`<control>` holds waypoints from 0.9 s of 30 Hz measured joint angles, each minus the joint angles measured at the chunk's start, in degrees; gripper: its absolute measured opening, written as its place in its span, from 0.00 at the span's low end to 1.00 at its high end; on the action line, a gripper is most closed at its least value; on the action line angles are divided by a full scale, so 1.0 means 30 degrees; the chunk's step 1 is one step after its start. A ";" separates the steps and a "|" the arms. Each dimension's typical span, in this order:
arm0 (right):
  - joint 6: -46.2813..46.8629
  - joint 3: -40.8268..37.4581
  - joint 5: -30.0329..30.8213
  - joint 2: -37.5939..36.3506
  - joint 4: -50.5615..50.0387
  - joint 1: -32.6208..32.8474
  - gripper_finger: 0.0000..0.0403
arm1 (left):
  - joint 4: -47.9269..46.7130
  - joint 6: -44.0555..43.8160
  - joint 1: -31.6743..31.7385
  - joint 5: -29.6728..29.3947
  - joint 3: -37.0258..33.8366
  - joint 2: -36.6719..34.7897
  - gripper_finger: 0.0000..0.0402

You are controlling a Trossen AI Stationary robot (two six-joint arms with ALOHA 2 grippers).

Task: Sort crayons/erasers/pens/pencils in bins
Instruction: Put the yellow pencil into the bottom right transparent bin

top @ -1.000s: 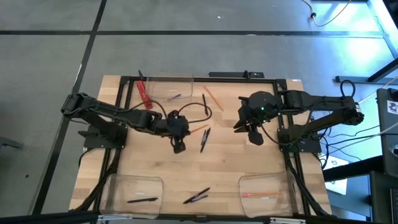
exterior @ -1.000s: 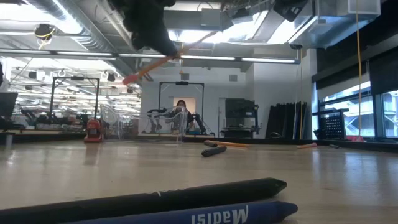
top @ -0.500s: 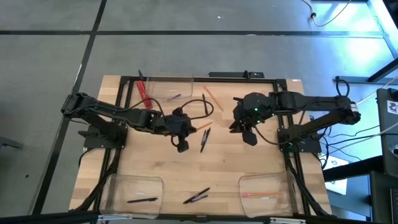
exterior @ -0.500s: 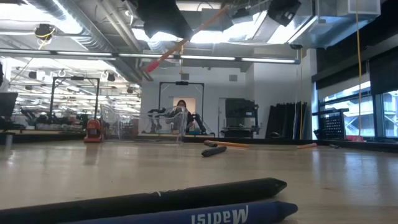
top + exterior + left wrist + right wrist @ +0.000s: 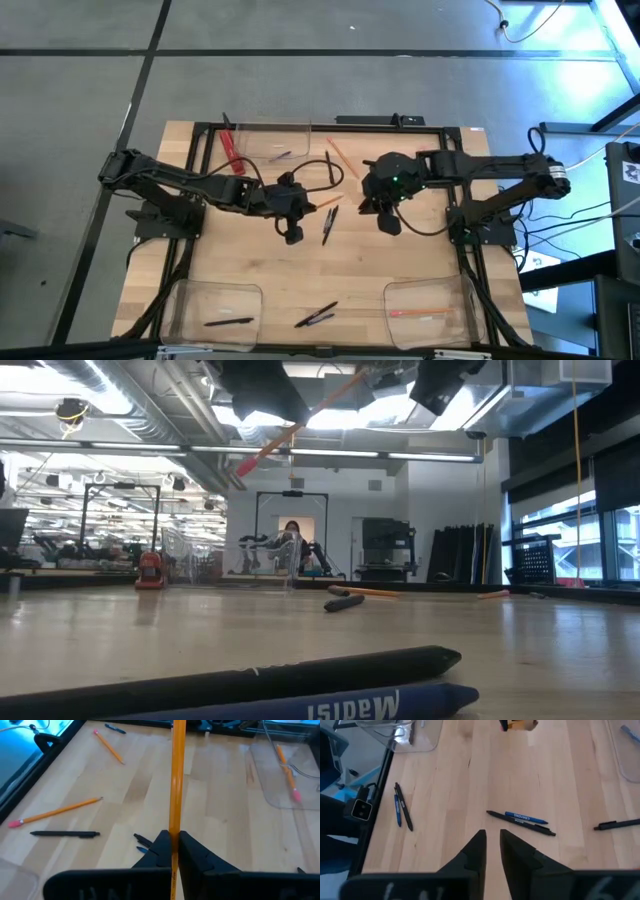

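Note:
My left gripper (image 5: 300, 208) hovers over the table's middle, shut on an orange pencil (image 5: 175, 780) that is lifted clear. In the low view the pencil (image 5: 305, 418) slants, its pink eraser end low. My right gripper (image 5: 368, 205) hangs just right of the pencil's free end. Its fingers (image 5: 479, 847) stand a narrow gap apart with nothing between them. Three clear bins sit at the far side (image 5: 262, 132), near left (image 5: 185, 300) and near right (image 5: 455, 300). They hold a crayon (image 5: 280, 156), a pen (image 5: 228, 322) and a pencil (image 5: 420, 313). My left gripper pinches the pencil's shaft (image 5: 174, 834) between its two fingers. The fingers slant down from the table's left and run along the pencil. The long free part points toward the right gripper. The pencil is clear of the table and tilted, with the eraser end (image 5: 245, 463) lowest.
Loose on the wood lie two pencils (image 5: 55, 811) (image 5: 108, 746), black pens (image 5: 329, 225) (image 5: 328, 165) and a pen beside a crayon (image 5: 317, 316) near the front. A red flat strip (image 5: 231, 152) lies at the far left. A black frame edges the table.
My right gripper has gone toward the table's left and a little down, closing on the pencil's free end. My left gripper has tipped upward early in the second, which raised the pencil and swung its free end higher. It has kept still since.

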 joint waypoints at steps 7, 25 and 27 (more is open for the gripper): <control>0.0151 0.0000 0.0050 0.0433 0.0917 0.0007 0.11 | 0.0007 0.0080 0.0000 0.0004 0.0000 0.0000 0.00; -0.0709 -0.0015 0.1954 0.0926 0.3097 -0.0109 0.37 | -0.0616 0.0140 -0.0098 0.0208 0.0000 0.0000 0.00; -0.0975 -0.0015 0.1960 0.0926 0.3334 -0.0109 0.37 | -0.0790 0.0138 -0.0189 0.0218 0.0000 0.0000 0.00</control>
